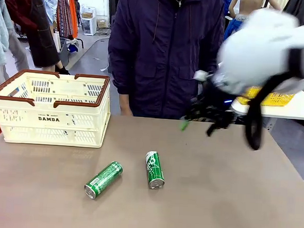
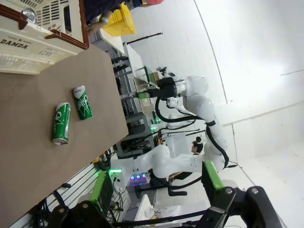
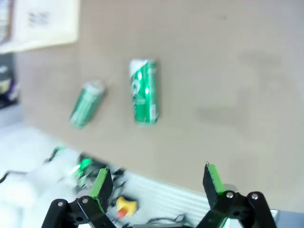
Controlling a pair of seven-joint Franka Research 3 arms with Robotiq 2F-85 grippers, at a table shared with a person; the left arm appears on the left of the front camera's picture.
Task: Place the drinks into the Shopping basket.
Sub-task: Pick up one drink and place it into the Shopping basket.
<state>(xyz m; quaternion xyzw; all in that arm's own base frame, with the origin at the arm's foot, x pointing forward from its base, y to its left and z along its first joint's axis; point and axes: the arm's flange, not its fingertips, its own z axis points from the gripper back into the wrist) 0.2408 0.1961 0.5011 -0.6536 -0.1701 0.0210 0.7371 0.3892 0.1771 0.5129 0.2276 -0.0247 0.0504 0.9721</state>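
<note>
Front view: left green can [image 1: 103, 180] lying on its side on the brown tabletop [image 1: 229, 201], slanted, silver end toward the near edge. Right green can [image 1: 155, 169] just beside it, also lying down, not touching, silver end near as well. Both slim, aluminium, green with white lettering. Shopping basket [image 1: 51, 119] standing at the far left of the tabletop, well apart from the cans: cream-white slotted walls, dark brown rim and handles, black "DAMDA" print on the side. Person in a dark jacket [image 1: 166, 53] standing behind the far edge. White right arm [image 1: 264, 48] blurred at the upper right, with the right hand [image 1: 198, 121] hanging dark and smeared above the far part of the tabletop, well apart from both cans.

Right wrist view: green pads spread wide, nothing between them, both cans farther off on the tabletop, picture soft.

Left wrist view: left hand [image 2: 156, 185] opened wide too, holding nothing, raised off to the side of the tabletop. Yellow mesh basket [image 2: 121, 21] on another table farther away.
</note>
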